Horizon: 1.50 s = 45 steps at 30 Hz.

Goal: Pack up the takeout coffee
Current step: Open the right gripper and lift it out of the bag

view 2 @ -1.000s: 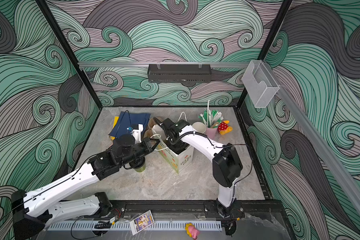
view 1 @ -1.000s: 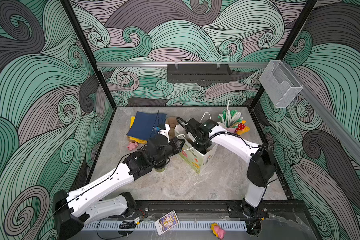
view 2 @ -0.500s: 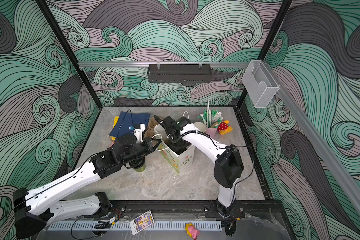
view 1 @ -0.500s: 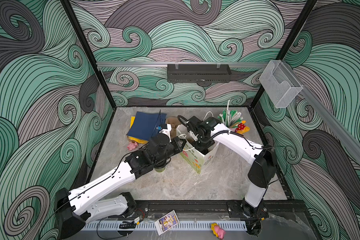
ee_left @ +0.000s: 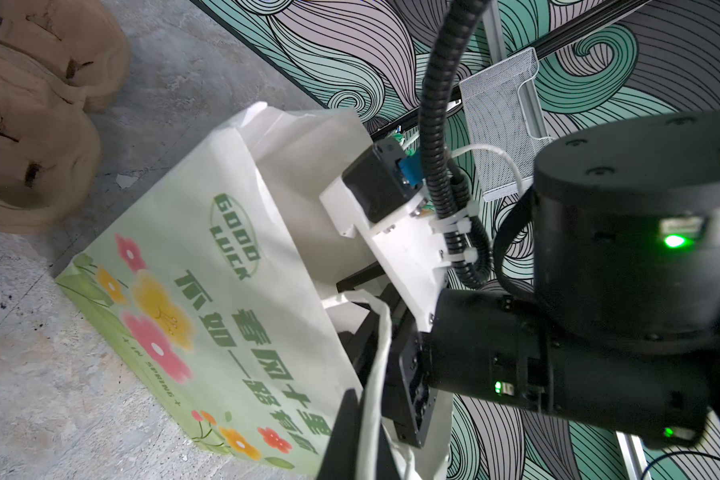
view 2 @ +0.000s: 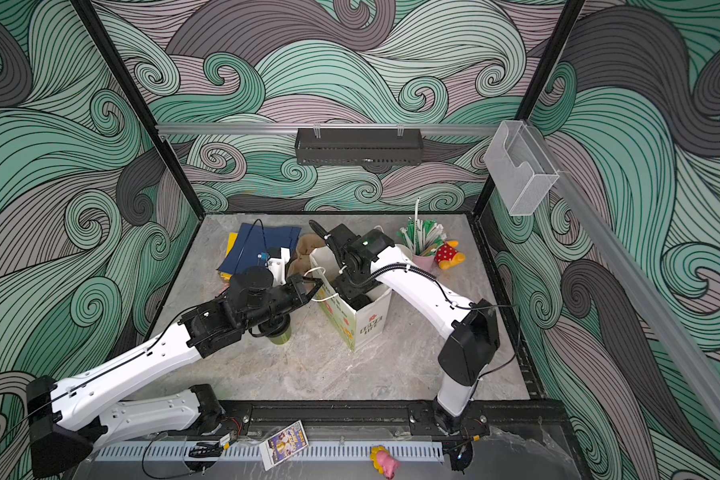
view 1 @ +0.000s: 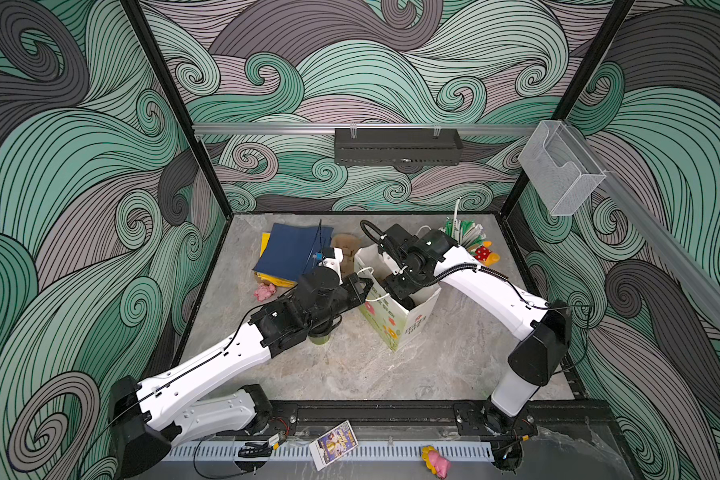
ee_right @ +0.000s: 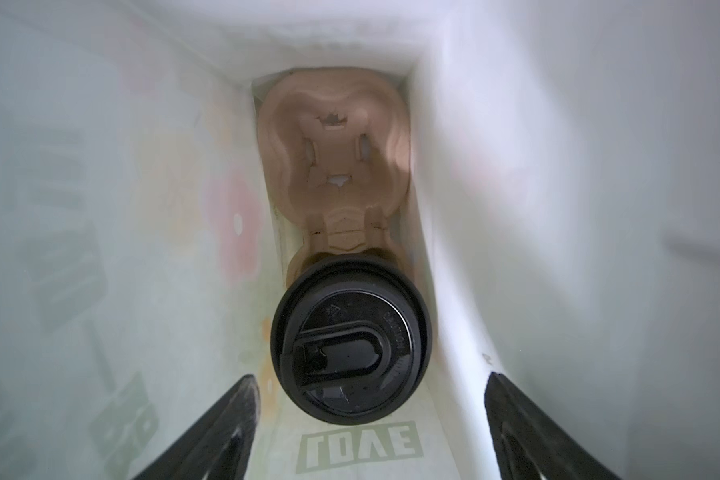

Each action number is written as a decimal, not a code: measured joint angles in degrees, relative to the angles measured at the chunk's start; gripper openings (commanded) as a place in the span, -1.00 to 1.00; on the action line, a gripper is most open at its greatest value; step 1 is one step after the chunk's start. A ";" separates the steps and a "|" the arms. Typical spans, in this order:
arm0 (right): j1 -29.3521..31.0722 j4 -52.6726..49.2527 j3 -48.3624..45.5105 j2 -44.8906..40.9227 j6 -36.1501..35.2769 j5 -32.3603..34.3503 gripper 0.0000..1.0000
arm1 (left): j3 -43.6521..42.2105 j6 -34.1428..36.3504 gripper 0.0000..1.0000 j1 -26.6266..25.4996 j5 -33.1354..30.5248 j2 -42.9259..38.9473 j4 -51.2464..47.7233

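A white flowered paper bag stands mid-table. My left gripper is shut on the bag's white handle, holding that side up. My right gripper reaches down inside the bag, open, with its fingers apart on either side of a takeout coffee cup; only the cup's black lid shows. The cup sits in one hole of a brown pulp carrier on the bag's floor. A second green cup with a black lid stands on the table under my left arm.
A pink cup of wrapped straws and a red spotted toy stand behind the bag. Brown pulp carriers and a blue folder lie at the back left. A small pink object lies beside the folder.
The right gripper's jaws have spread wider inside the bag and now stand off the cup. The left gripper has stayed on the handle.
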 measured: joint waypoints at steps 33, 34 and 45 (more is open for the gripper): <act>7.04 2.01 -12.37 -45.13 21.22 4.24 0.51 | 13.29 19.21 0.44 -0.17 -10.69 -7.93 -21.51; 7.04 2.32 -14.16 -45.94 22.67 4.07 0.50 | 15.78 22.12 0.47 -0.17 -11.85 -7.10 -23.41; 8.57 7.45 -19.76 -40.92 36.79 7.78 0.43 | 37.75 47.84 0.60 10.47 -4.02 16.00 -34.03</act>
